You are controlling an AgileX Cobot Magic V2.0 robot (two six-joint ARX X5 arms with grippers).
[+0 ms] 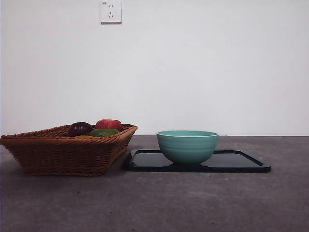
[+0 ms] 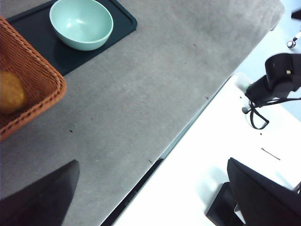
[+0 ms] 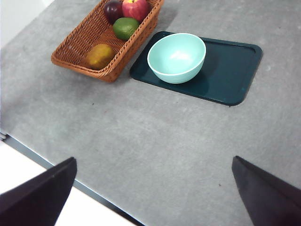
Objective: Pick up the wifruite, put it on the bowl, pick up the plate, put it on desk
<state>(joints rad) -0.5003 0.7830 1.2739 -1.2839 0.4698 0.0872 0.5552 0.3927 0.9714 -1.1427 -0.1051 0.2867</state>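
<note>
In the basket [image 3: 77, 49], wifruite [image 3: 99, 56] — bowl [image 3: 177, 57] on tray [image 3: 230, 70]

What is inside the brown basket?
The basket holds four fruits: a yellow-orange wifruite, a green fruit, a red apple and a dark purple fruit. Anything beneath them is hidden.

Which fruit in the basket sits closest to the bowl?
The green fruit: it lies against the basket wall that faces the mint-green bowl. The red, dark purple and yellow-orange fruits all lie farther from the bowl.
</note>
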